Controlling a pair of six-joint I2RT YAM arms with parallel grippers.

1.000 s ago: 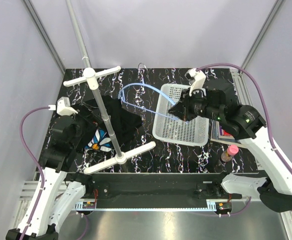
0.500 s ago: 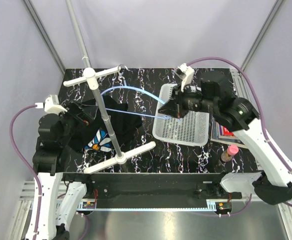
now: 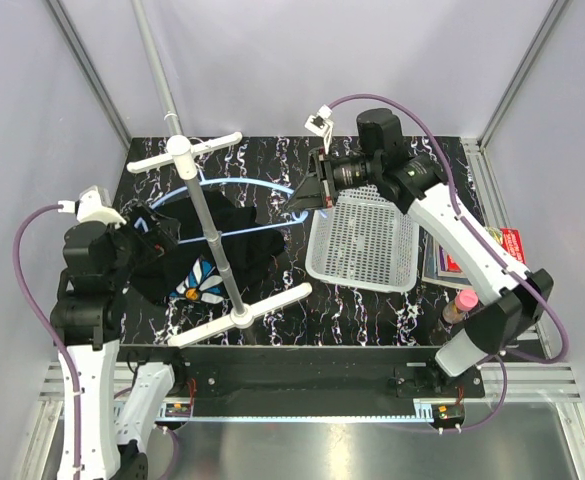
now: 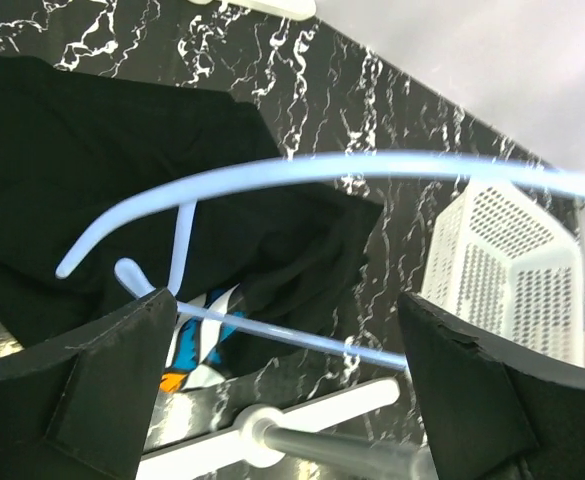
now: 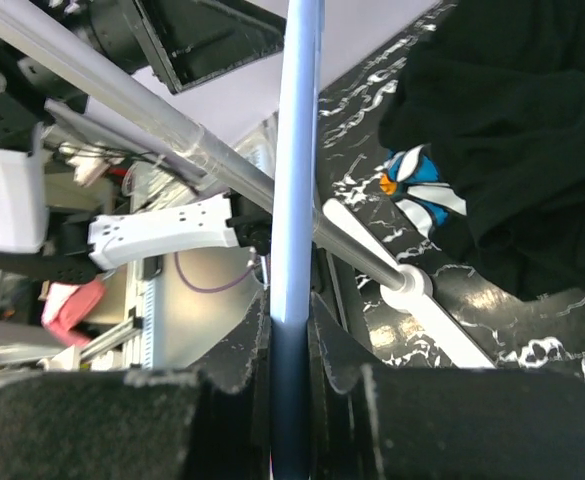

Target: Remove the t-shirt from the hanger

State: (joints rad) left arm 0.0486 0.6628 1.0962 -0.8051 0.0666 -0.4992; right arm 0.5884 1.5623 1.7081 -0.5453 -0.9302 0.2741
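To the left of the tall grey pole stand with white crossbars [image 3: 212, 235], the left gripper [image 3: 150, 232] is hovering with its fingers spread wide and nothing between them. In its wrist view only the scene beyond is showing through the gap.

The black short-sleeved cloth t-shirt [image 3: 252, 250] is lying crumpled on the black white-veined table top [image 3: 372, 300], spreading to both sides of the stand's pole. Its white daisy print with orange centre [image 3: 197, 282] is facing up just left of the stand's foot.

The thin light-blue curved clothes hanger [image 3: 234, 181] is arching across the stand, above the cloth. In the left wrist view both tips at its left end are showing bare, with no fabric over them.

Right of the stand, the right gripper [image 3: 307, 192] is pinching the hanger's right end, its fingers clamped together on the blue bar, as its wrist view shows.

Judging by this, the removal is looking essentially done, since the shirt is resting on the table and the hanger is hanging clear of it. What is left is likely only carrying the hanger away or setting it down.

Farther right of the stand, a white perforated plastic basket [image 3: 367, 245], a small pink-capped bottle [image 3: 462, 303] and a flat red printed item [image 3: 512, 243] are sitting. Any print on them is coming out too small to read, and no brand or lettering is legible anywhere.
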